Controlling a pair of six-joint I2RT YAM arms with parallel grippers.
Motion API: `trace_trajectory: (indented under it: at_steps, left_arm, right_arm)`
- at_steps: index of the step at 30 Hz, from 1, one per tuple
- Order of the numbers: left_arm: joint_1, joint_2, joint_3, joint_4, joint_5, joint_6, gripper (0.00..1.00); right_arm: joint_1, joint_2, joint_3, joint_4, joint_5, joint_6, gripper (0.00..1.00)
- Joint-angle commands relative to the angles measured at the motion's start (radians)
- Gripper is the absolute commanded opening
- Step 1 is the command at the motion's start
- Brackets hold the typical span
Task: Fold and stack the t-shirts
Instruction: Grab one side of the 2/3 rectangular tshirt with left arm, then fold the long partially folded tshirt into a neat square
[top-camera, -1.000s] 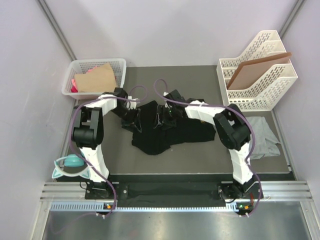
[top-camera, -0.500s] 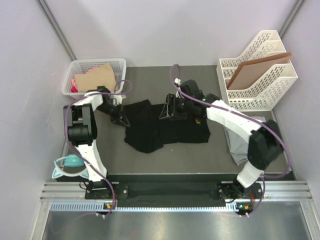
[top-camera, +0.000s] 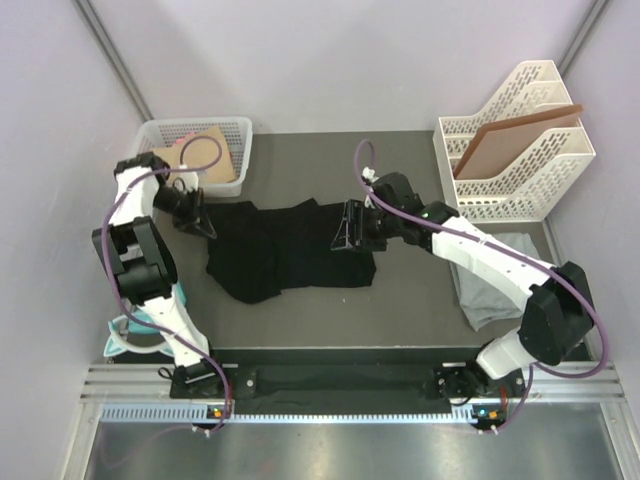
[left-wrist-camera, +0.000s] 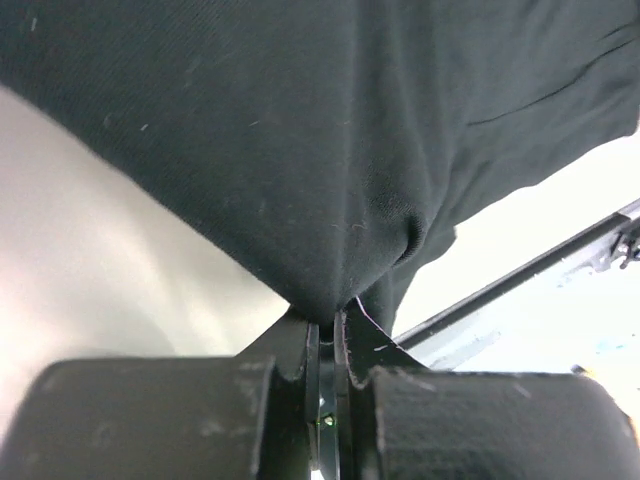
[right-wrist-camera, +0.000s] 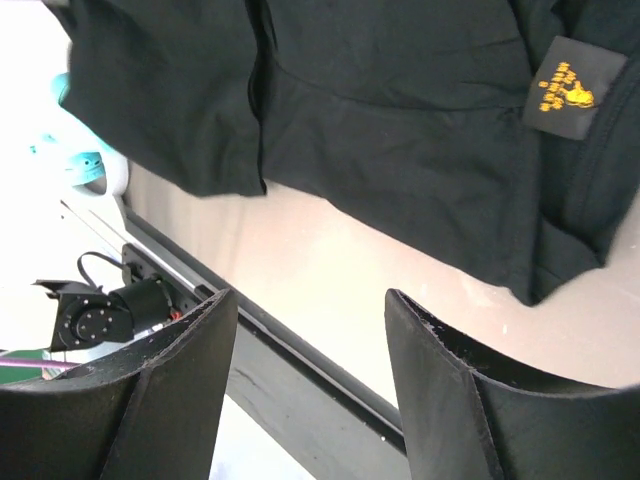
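A: Where's the large black cloth t-shirt (top-camera: 290, 250)?
B: Middle of the dark flat desk (top-camera: 400, 310). Light grey cloth t-shirt (top-camera: 488, 298) right of it, before the white plastic file rack (top-camera: 520, 195); white mesh basket (top-camera: 195, 122) far left.

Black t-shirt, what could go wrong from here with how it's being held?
The left pincer grips only a small pinch of the black t-shirt at its fingertips, so the cloth may slip out. The right pincer is open above the shirt, so one-sided pulling could leave it bunched. The grey t-shirt lies under the right arm, which might drag it.
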Motion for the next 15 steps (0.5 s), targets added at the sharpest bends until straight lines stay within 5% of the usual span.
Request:
trace_trajectory:
  at_steps: [1, 10, 15]
  left_arm:
    - [-0.054, -0.044, 0.143, -0.115, 0.002, 0.008, 0.0]
    - [-0.351, -0.055, 0.181, -0.081, -0.17, -0.081, 0.0]
    - [-0.493, 0.026, 0.331, -0.139, -0.219, -0.112, 0.0]
  right_arm:
    - [0.015, -0.072, 0.001, 0.034, 0.019, 0.006, 0.61]
    - [0.009, -0.118, -0.036, 0.021, 0.034, 0.0, 0.61]
    - [0.0, -0.141, -0.07, 0.021, 0.039, -0.003, 0.61]
